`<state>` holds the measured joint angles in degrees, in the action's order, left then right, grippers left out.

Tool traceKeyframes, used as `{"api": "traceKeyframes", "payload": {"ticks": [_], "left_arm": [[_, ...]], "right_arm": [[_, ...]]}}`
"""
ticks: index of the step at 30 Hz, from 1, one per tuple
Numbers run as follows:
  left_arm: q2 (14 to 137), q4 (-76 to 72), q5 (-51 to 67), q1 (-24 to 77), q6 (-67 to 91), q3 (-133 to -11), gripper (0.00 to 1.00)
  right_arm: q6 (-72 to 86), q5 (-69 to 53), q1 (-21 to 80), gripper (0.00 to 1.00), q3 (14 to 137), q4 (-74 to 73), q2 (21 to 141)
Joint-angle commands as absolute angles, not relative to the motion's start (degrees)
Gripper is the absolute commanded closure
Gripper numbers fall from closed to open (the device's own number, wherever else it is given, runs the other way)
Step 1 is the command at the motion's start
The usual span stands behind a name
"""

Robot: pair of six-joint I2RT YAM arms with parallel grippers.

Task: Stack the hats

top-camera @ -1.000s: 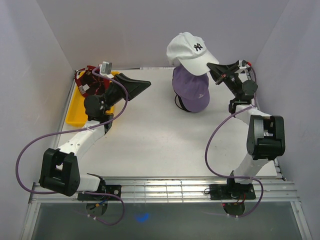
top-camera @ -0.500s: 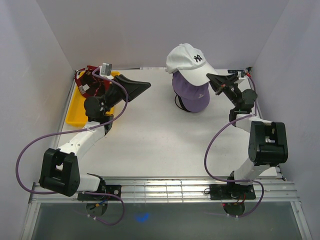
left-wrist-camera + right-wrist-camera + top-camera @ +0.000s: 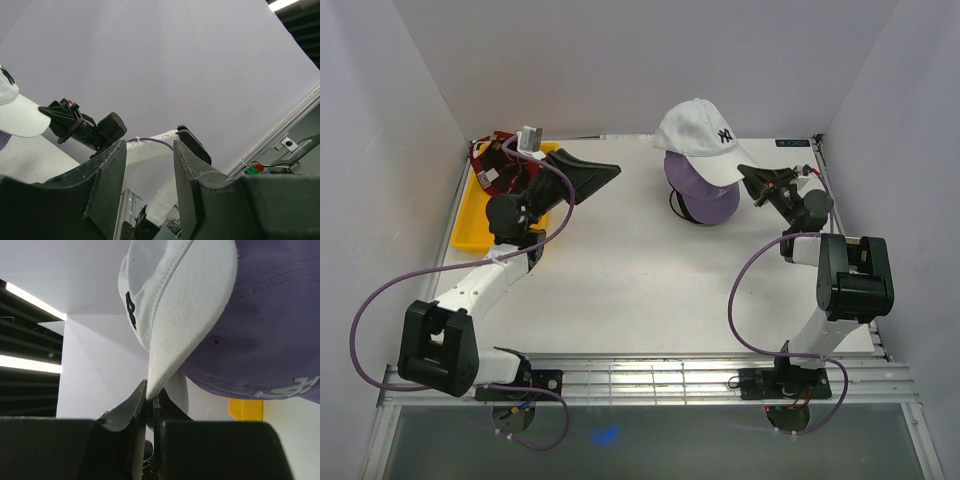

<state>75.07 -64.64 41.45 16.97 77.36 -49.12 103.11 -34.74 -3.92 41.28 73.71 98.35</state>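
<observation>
Plenty of bare table (image 3: pixel 620 290) in the middle and toward the near edge. Much less room at the far right: right hand (image 3: pixel 750 178) close to the side wall, closed tightly on the brim tip of the white hat (image 3: pixel 705 138). White hat over the lavender hat (image 3: pixel 708 195), near the back wall, crown tilted; resting on it or just above, impossible to say. Black hat (image 3: pixel 677 207) under the lavender one, only a thin dark edge showing, hard to make out. Dark red hat (image 3: pixel 492 165) at the far end of the yellow tray (image 3: pixel 468 228), by the left wall, half hidden behind the left arm. Left hand (image 3: pixel 610 168) with fingers apart, holding nothing, pointing across the table toward the stack, well apart from it.
</observation>
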Motion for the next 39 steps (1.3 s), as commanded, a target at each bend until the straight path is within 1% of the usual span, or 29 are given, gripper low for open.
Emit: {"api": "traceKeyframes", "payload": {"ticks": [1,17,31,34,39], "left_arm": [[73.9,-64.7,42.4,16.7,76.6,-49.3,0.47],[77.1,-65.6,42.9,16.7,76.8,-50.1,0.47],[80.9,-65.5,42.1,16.7,76.8,-51.4,0.48],[82.5,-64.7,41.4,16.7,76.4,-52.6,0.47],[88.5,-61.2,40.2,16.7,73.7,-58.6,0.46]], "right_arm": [[102.0,-35.8,-4.3,0.92,40.8,108.2,99.1],[98.2,-39.1,-4.7,0.92,32.3,108.3,100.0],[95.8,-40.8,-4.7,0.92,27.5,108.1,105.8],[95.5,-40.8,-4.7,0.92,26.9,108.0,106.7],[95.4,-40.7,-4.7,0.92,26.6,108.0,108.0]]}}
